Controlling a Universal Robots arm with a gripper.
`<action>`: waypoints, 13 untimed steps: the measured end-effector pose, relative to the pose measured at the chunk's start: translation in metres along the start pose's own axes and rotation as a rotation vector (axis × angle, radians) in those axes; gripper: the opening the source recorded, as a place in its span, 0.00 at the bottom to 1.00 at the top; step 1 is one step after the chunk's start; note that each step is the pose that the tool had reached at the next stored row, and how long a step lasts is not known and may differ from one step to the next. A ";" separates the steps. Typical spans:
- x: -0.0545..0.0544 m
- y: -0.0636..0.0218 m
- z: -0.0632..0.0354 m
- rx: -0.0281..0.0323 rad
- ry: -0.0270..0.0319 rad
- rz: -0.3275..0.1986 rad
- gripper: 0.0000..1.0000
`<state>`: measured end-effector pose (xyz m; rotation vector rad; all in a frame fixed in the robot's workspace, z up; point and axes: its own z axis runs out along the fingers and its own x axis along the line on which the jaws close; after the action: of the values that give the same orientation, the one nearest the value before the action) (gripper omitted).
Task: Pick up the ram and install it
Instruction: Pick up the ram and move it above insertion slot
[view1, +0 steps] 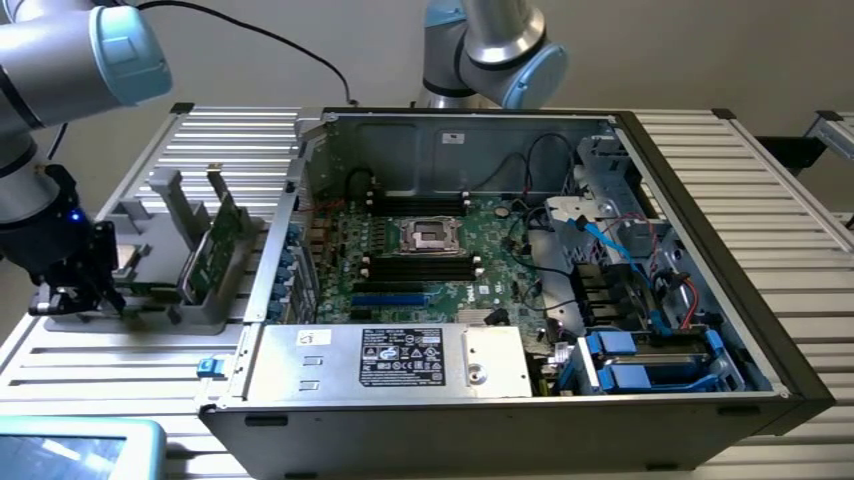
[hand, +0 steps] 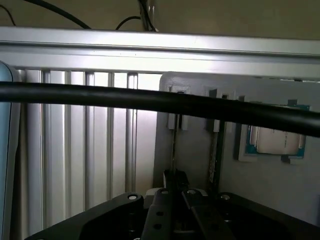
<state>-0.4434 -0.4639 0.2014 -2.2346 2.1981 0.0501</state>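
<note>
Two ram sticks (view1: 211, 250), thin green boards, stand upright on edge in a grey holder (view1: 160, 235) on the slatted table, at the exterior view's left of the open computer case. My gripper (view1: 80, 295) hangs low over the holder's end farthest from the case, its fingertips closed on the near end of one stick. In the wrist view my gripper (hand: 173, 176) looks shut, its dark fingers (hand: 159, 212) meeting at the tips with the end of a thin stick between them, above the grey holder (hand: 195, 150). The motherboard (view1: 414, 255) lies inside the case, with dark memory slots (view1: 420, 265) beside the processor socket.
A square silver processor chip (hand: 274, 140) sits in the holder beside my gripper. A black cable (hand: 150, 100) crosses the wrist view. A second arm's base (view1: 487, 50) stands behind the case. A blue-edged screen (view1: 74, 450) lies at the table's near corner. The case wall (view1: 287, 230) rises next to the holder.
</note>
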 end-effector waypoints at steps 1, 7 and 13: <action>0.000 -0.0001 -0.0011 0.0016 -0.0017 0.000 0.11; 0.000 0.0004 -0.0177 -0.0011 -0.0016 0.000 0.11; -0.001 0.0007 -0.0356 -0.0011 -0.0035 0.000 0.11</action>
<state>-0.4435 -0.4639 0.2370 -2.2333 2.1969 0.0552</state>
